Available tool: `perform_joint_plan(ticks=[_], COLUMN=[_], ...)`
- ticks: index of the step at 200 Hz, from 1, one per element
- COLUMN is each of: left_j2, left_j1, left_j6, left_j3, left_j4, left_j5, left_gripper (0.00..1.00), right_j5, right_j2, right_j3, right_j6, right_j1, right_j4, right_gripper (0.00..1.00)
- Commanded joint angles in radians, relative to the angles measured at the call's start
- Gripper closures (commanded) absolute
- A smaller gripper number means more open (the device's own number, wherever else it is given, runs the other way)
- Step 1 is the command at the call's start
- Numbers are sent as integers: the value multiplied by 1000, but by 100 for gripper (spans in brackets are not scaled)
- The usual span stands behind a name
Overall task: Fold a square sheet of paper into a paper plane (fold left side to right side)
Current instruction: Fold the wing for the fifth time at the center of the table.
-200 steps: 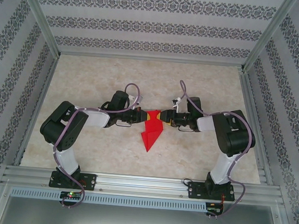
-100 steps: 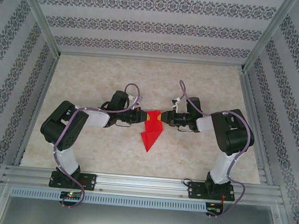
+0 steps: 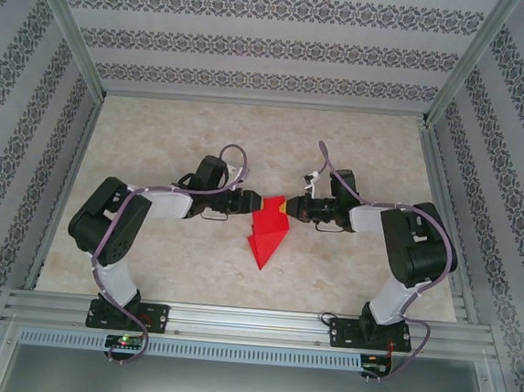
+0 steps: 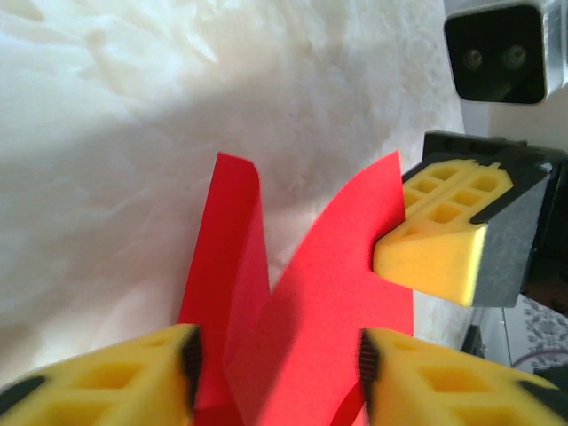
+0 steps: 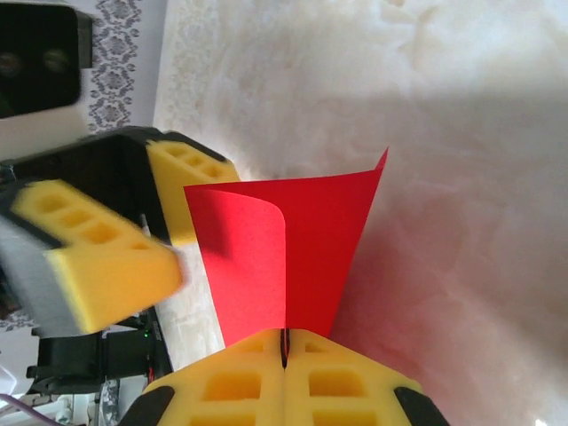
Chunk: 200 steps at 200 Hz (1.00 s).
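The left fingers [image 4: 115, 382] are standing apart astride the square sheet of paper [image 3: 266, 235], which is lying part-folded on the table [image 3: 366, 159]. The right fingers [image 5: 346, 377] are clamping its raised edge. The left-to-right fold is probably proceeding; the next move calls for flattening the crease.

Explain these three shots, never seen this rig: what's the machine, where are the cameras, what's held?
Two robot arms are bolted at the near edge of a pale marbled table. The wide shot looks down from above and behind them; each close-up comes from a wrist camera, with that arm's own yellow fingers at the bottom. Between the arms lies a thin sheet of bright red paper, folded to a point toward the bases. The right gripper is shut on one edge, which stands up off the table. The left gripper is open, fingers either side of the paper, not pinching.
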Motion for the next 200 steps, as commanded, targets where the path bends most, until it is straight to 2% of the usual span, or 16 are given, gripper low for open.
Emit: perform_joint_plan(ticks=[1, 26, 59, 86, 110, 132, 164, 200], left_j2=[-146, -288, -391, -376, -281, -165, -37, 55], left_j1=[8, -61, -291, -491, -606, -664, -689, -697], left_j6=[132, 224, 259, 192, 119, 91, 44, 2], left_j3=[51, 59, 92, 114, 172, 254, 351, 412], left_j4=[-218, -392, -598, -670, -721, -768, -851, -900], left_j5=[-149, -327, -596, -782, -890, -945, -1003, -1021], left_gripper=[36, 33, 33, 33, 31, 30, 30, 40], right_j5=[46, 89, 155, 214, 254, 282, 301, 313], right_j2=[-45, -66, -89, -108, -111, -113, -108, -89], right_j3=[20, 44, 86, 125, 158, 172, 190, 200], right_j6=[-17, 21, 62, 94, 112, 124, 134, 134], right_j1=[-1, 17, 58, 79, 96, 105, 116, 123], right_j4=[-113, -194, -308, -394, -457, -480, -496, -504], right_gripper=[100, 100, 100, 100, 100, 100, 100, 100])
